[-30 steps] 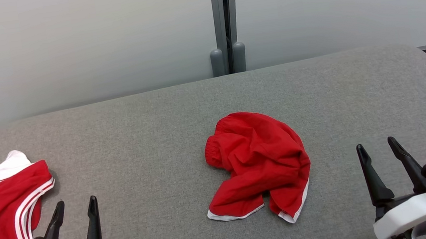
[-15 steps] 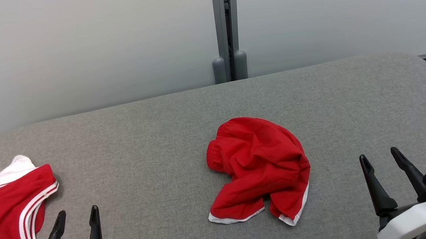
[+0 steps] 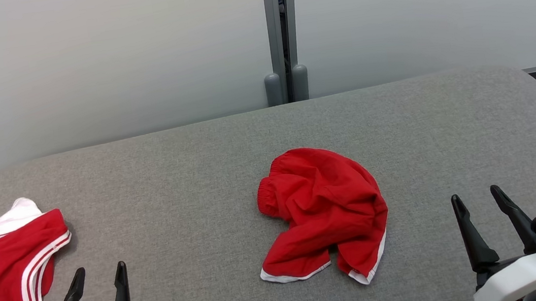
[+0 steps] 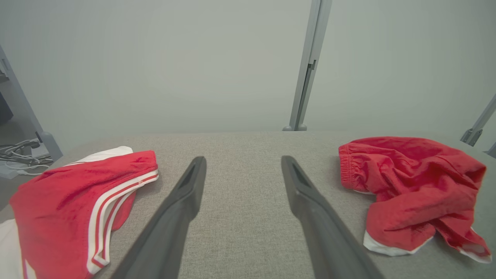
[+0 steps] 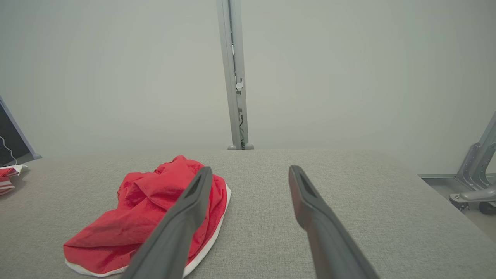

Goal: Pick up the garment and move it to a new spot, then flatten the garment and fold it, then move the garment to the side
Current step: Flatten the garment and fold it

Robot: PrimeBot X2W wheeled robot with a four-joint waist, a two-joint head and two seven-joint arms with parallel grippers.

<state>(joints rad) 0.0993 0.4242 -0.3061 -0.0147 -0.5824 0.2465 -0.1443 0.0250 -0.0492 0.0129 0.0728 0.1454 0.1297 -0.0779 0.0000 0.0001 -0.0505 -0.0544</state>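
Observation:
The garment point(image 3: 324, 215), a crumpled pair of red shorts with white hem trim, lies in a heap at the middle of the grey padded table point(image 3: 175, 182). My left gripper point(image 3: 101, 268) is open and empty near the front left, well left of the heap. In the left wrist view the garment point(image 4: 410, 186) lies to the right of the open left gripper point(image 4: 243, 159). Over at the front right, my right gripper point(image 3: 475, 193) is open and empty too. In the right wrist view the garment point(image 5: 155, 217) sits partly behind that gripper's point(image 5: 251, 168) left finger.
A second red garment with white stripes point(image 3: 1, 270) lies at the table's left edge, close to my left gripper, and shows again point(image 4: 77, 201) in the left wrist view. A pale wall with a grey post point(image 3: 279, 31) stands behind the table. Bare grey surface surrounds the heap.
The whole head picture has shifted down a little, so the camera has moved. Both garments lie as they did and both grippers stay open.

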